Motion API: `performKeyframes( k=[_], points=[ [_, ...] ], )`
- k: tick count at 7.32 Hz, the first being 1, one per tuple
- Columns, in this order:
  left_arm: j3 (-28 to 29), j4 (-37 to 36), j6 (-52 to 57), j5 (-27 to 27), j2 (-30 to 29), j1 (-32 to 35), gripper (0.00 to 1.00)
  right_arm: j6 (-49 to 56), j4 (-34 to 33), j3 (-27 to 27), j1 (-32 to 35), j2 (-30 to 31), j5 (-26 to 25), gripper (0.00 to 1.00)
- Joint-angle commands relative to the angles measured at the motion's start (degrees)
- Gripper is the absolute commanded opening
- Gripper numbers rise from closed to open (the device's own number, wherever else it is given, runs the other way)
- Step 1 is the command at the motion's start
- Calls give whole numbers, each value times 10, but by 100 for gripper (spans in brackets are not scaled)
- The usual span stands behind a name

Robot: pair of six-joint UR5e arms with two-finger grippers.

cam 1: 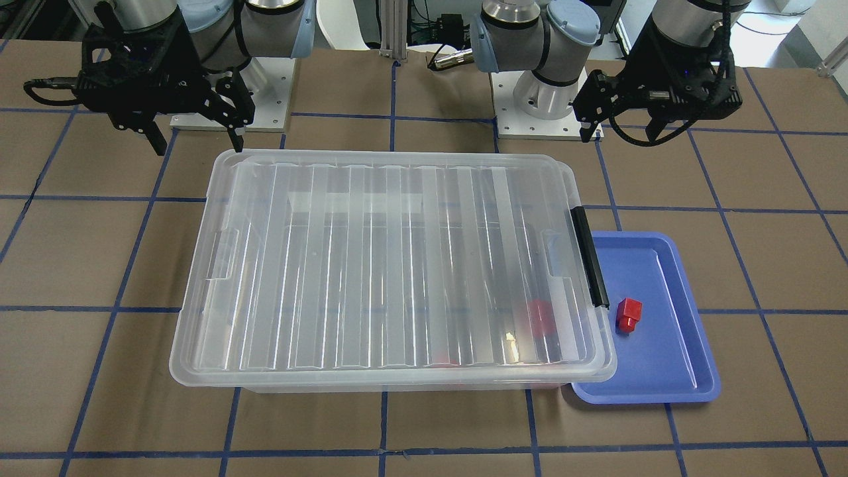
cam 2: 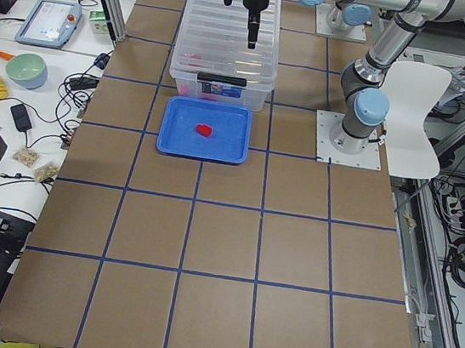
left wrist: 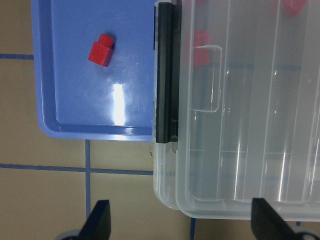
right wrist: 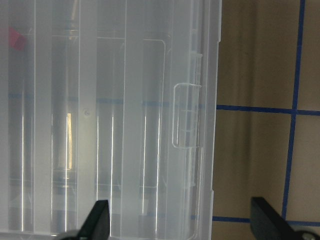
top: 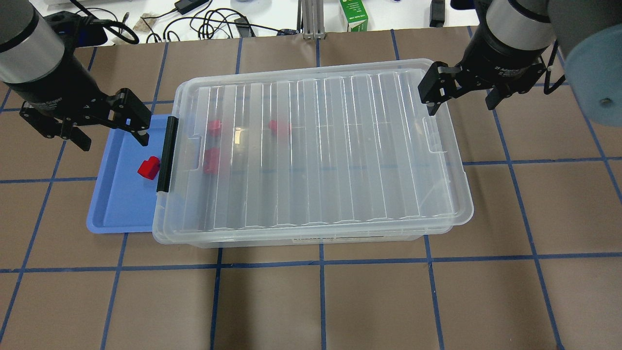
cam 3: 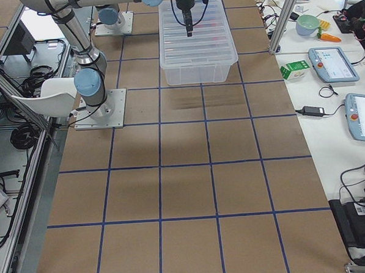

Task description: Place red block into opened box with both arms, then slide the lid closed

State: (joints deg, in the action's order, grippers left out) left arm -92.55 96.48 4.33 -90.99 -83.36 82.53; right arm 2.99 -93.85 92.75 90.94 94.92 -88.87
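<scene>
The red block (cam 1: 628, 315) (top: 148, 167) (left wrist: 101, 50) lies on a small blue tray (cam 1: 669, 358) (top: 114, 209) beside the box's black clip (cam 1: 589, 255) (top: 166, 153). The clear box (top: 291, 240) stands mid-table, and the ribbed lid (cam 1: 391, 265) (top: 330, 150) lies flat over it, covering nearly all of it. My left gripper (top: 112, 138) (cam 1: 619, 129) (left wrist: 182, 222) hangs open and empty over the tray's far end, near the clip. Over the box's far corner at the other short end, my right gripper (top: 461, 103) (cam 1: 197, 140) (right wrist: 182, 222) is open and holds nothing.
Other red pieces (top: 215, 127) (top: 279, 127) show blurred through the lid, inside the box near the clip end. Both arm base plates (cam 1: 232, 99) (cam 1: 550, 112) sit behind the box. A green carton (top: 353, 14) and cables lie beyond the table's far edge.
</scene>
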Motion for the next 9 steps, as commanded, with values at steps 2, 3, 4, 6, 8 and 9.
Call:
performKeyframes(
  k=[2, 3, 4, 6, 8, 9],
  points=[
    [5, -2, 34, -4, 0, -13, 100, 12, -7, 2, -7, -3, 1, 100],
    [-3, -2, 77, -5, -2, -25, 100, 25, -9, 6, -14, -25, -4, 100],
    [-3, -4, 86, 2, -6, -59, 100, 30, -33, 7, -33, -52, -4, 100],
    [-4, -12, 149, 2, -20, -132, 100, 29, -74, 7, -52, -117, -2, 100],
    [-7, -37, 224, 3, -60, -184, 100, 29, -87, 7, -52, -157, -3, 100],
    [-17, -84, 234, 3, -88, -186, 100, 29, -100, 8, -52, -171, -4, 100]
  ],
)
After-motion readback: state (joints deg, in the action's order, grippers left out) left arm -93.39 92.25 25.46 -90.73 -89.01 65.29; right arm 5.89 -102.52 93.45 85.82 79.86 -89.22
